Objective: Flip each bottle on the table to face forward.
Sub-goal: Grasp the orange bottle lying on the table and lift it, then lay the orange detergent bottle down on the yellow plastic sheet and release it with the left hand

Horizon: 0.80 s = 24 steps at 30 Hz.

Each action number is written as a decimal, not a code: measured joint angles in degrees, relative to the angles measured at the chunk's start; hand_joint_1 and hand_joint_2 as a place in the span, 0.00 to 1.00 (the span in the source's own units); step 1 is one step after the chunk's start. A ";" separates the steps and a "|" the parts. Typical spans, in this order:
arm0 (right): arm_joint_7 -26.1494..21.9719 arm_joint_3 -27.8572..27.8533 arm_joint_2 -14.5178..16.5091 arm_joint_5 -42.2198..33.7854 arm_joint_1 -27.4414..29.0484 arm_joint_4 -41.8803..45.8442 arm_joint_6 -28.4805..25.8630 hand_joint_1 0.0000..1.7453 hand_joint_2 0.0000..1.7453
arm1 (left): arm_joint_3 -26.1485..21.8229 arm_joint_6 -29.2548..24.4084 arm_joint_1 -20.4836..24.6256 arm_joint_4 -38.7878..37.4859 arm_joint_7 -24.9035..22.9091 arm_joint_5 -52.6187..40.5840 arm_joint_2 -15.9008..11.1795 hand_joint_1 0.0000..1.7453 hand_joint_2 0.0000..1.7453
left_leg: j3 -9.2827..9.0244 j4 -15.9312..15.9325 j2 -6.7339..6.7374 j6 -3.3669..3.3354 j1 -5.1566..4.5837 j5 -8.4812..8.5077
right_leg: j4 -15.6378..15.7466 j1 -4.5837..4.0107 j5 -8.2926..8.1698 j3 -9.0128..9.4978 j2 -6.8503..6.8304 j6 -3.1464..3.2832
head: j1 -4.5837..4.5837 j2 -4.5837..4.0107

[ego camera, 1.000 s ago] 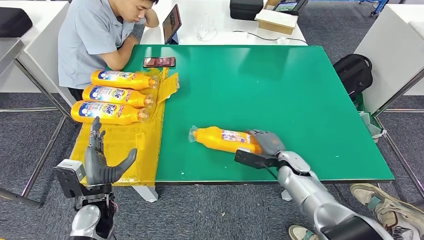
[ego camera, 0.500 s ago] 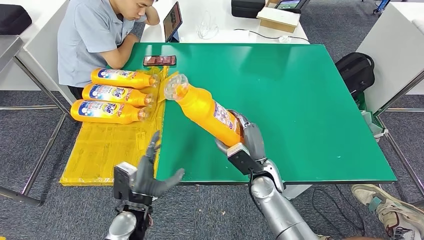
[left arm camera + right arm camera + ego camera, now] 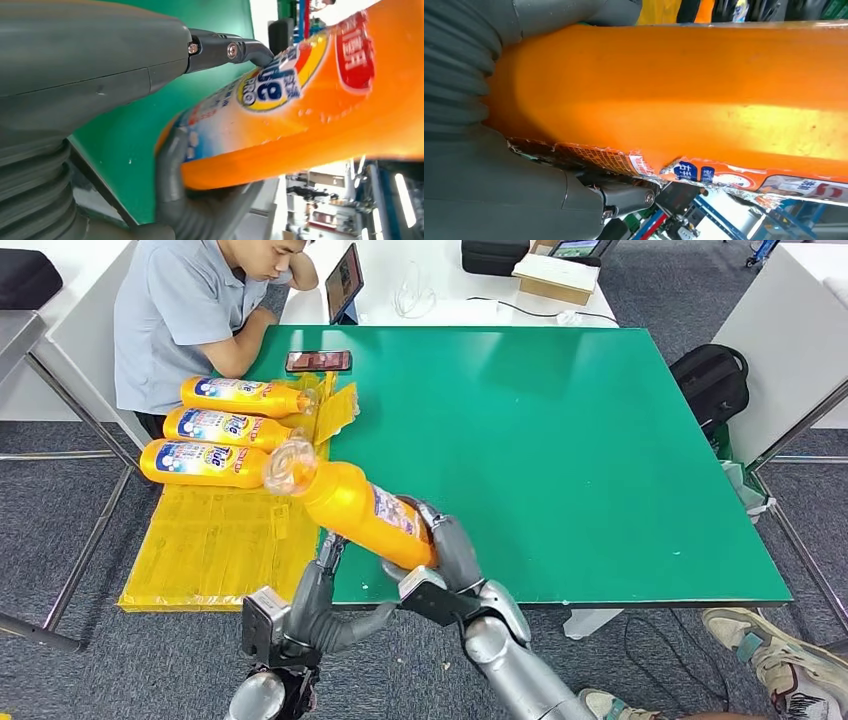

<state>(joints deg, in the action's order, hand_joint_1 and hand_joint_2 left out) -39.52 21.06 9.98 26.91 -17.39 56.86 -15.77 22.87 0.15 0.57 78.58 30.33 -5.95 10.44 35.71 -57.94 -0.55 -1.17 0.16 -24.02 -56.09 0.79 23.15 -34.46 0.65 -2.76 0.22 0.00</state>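
Head view — right hand [image 3: 440, 550] clamps the orange bottle [image 3: 365, 510] mid-flip; left hand [image 3: 330, 605], fingers apart, seemingly touching it — next, set it by the three bottles [image 3: 215, 430].

Head view looks down over the green table [image 3: 560, 440]; both wrist views press close against the orange bottle [image 3: 310, 115].

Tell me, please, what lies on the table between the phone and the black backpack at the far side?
In the head view, only bare green table lies between the phone and the black backpack, which sits on the floor beyond the table's edge.
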 joint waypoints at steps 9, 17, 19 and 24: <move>-0.44 11.06 1.24 -6.31 1.97 -0.34 -4.52 1.00 1.00 | -0.91 1.02 1.46 0.45 -2.67 8.01 0.47 0.00 1.00 | 0.09 0.00 0.00 0.00 -0.02 0.00 | 0.01 0.01 0.00 -0.09 0.00 0.00 | 0.01 0.00; -0.42 14.13 2.01 -8.85 0.99 -1.45 -4.01 0.18 1.00 | -1.43 2.96 0.51 2.42 -1.10 12.10 0.48 0.95 1.00 | 0.09 0.00 0.03 0.00 -0.01 0.00 | 0.00 0.01 0.00 -0.12 0.00 0.00 | -0.01 0.00; -0.46 14.52 2.38 -8.07 0.34 -2.85 -3.90 0.00 0.75 | -1.52 2.98 0.26 3.01 -0.92 12.36 0.45 1.00 1.00 | 0.09 0.00 0.04 0.00 -0.01 0.00 | 0.00 0.01 0.00 -0.12 0.00 0.01 | -0.01 0.00; -0.55 15.61 2.73 -4.33 -0.08 -5.81 -7.78 0.00 0.00 | -2.45 2.36 -0.12 4.15 -1.27 13.75 0.29 1.00 1.00 | 0.10 0.00 0.01 0.00 -0.01 0.00 | 0.01 0.01 0.00 -0.14 0.00 0.01 | -0.01 0.00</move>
<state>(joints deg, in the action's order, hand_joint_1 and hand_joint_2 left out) -40.06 36.66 12.70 22.58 -17.47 51.04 -23.55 20.42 2.51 0.45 82.73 29.07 7.80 10.73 35.81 -57.94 -0.54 -1.17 0.15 -24.02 -56.09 0.80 23.15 -34.60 0.65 -2.75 0.21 0.00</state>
